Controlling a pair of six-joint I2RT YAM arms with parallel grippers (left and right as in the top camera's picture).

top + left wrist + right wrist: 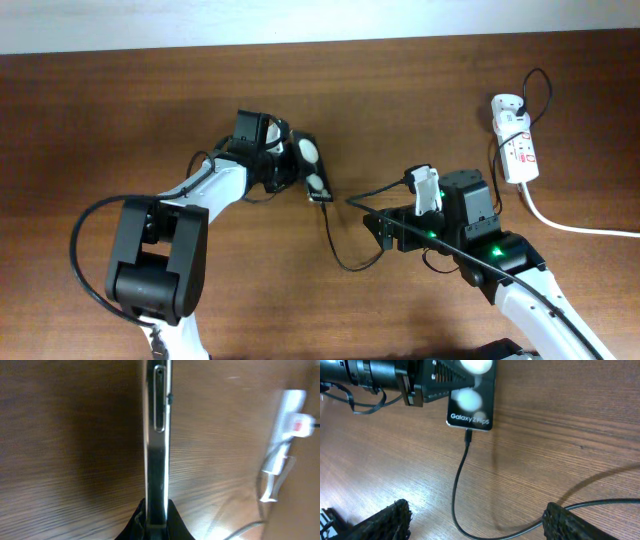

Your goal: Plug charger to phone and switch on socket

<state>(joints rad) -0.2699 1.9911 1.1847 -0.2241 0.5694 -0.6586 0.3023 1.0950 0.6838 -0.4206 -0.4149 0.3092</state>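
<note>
Two robot arms work at a wooden table. The left gripper (pixel 157 519) is clamped on the phone (pixel 475 417) at centre frame. The charger (pixel 455 482) cable's tip meets the phone's lower edge (it looks seated). The right gripper (pixel 476 510) is spread wide and holds nothing. The socket (pixel 517 150) lies in the upper right, its long axis running up the frame. It is well apart from the right gripper, the nearer one, and on the side away from its fingertips.

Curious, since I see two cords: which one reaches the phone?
The thin black cable, its tip at the phone; the thick white cord only leaves the power strip.
</note>
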